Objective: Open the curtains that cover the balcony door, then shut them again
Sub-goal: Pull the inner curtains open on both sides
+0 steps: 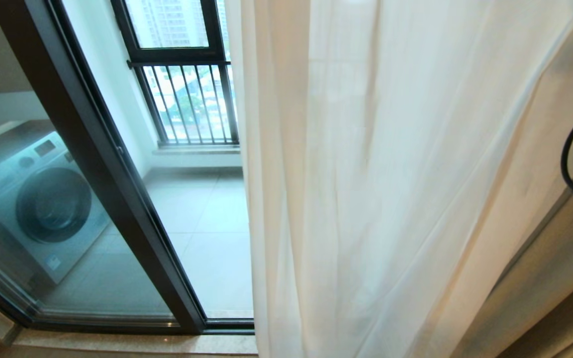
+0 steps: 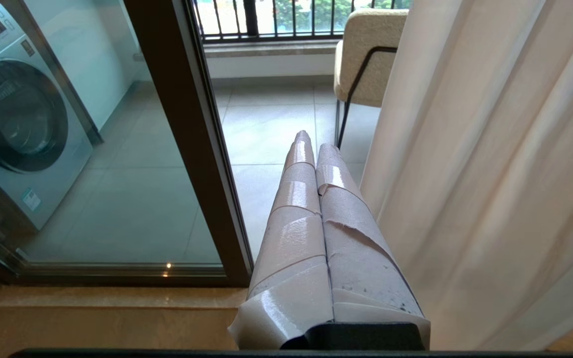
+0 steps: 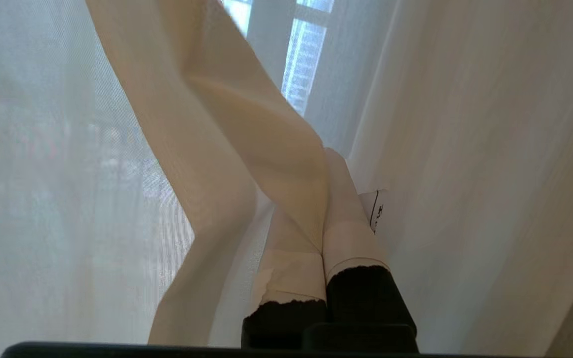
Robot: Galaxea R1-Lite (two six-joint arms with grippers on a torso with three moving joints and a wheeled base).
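Observation:
The sheer cream curtains (image 1: 391, 199) hang in long folds over the middle and right of the head view, slanting toward the right edge. Left of them the balcony door (image 1: 102, 164) is uncovered: a dark frame post with glass on its left and the open doorway on its right. In the right wrist view my right gripper (image 3: 324, 169) is shut on a fold of the curtain (image 3: 246, 124), and fabric surrounds its taped fingers (image 3: 351, 233). My left gripper (image 2: 311, 144) hangs low beside the curtain's edge (image 2: 465, 174), shut and holding nothing, in front of the door frame (image 2: 192, 149).
A grey washing machine (image 1: 43, 204) stands behind the left glass pane. A black-barred railing and window (image 1: 187, 99) close off the tiled balcony. A beige chair (image 2: 366, 54) stands out there near the curtain. A stone threshold (image 1: 117, 343) runs below the door. A black cable (image 1: 572, 159) loops at the right edge.

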